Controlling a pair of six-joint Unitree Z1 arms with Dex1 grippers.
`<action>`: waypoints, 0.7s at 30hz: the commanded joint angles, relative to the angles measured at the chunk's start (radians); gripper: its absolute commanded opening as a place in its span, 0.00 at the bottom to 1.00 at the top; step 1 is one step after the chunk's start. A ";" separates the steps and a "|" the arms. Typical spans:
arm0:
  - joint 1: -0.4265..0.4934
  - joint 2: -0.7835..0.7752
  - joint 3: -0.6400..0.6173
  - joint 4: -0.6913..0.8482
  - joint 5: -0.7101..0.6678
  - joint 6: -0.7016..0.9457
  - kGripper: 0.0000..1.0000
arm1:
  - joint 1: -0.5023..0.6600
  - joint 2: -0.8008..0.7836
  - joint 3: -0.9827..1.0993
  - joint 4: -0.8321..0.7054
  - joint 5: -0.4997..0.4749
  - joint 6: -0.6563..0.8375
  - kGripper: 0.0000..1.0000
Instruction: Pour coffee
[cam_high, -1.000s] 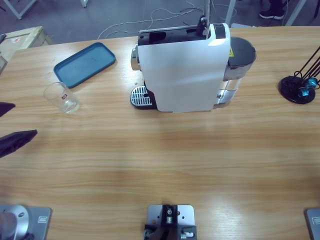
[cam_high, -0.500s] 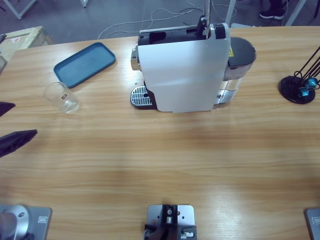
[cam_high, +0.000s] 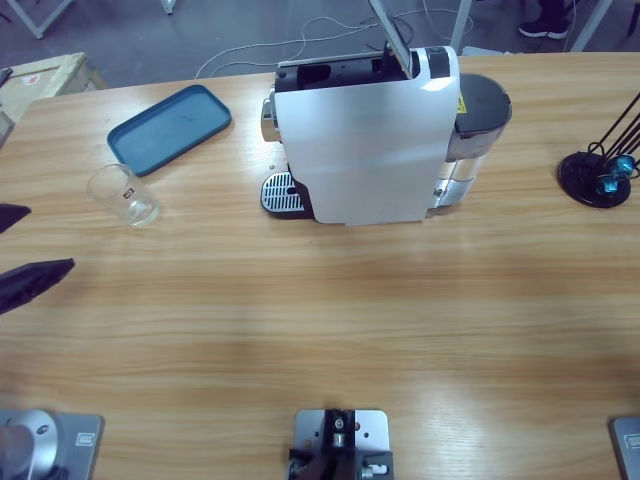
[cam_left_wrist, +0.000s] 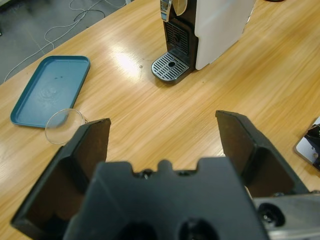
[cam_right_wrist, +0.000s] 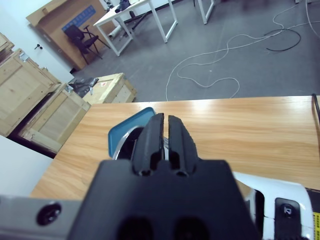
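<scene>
A white and black coffee machine stands at the table's back middle, its drip grate facing left with nothing on it. An empty clear glass stands to the left of it. My left gripper is open at the left edge, a little in front of the glass. Along its jaws the left wrist view shows the glass and the grate ahead. My right gripper is shut on nothing, above the machine's top. A thin grey lever rises tilted from the machine.
A blue tray lies at the back left, behind the glass. At the right edge stands a black rack with blue pieces on its base. A wooden crate sits off the table's back left corner.
The thin grey lever on top of the machine has swung from upright to leaning left. The glass and the left gripper have stayed where they were.
</scene>
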 joint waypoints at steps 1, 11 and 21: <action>-0.006 0.004 0.030 -0.008 0.003 -0.004 0.90 | 0.093 0.159 0.024 -0.003 0.035 0.001 0.00; -0.006 -0.002 0.033 -0.009 0.009 -0.006 0.90 | 0.101 0.255 0.031 0.017 0.076 0.003 0.00; -0.006 0.001 0.031 -0.008 0.019 -0.007 0.90 | 0.099 0.303 0.040 0.101 0.073 0.013 0.00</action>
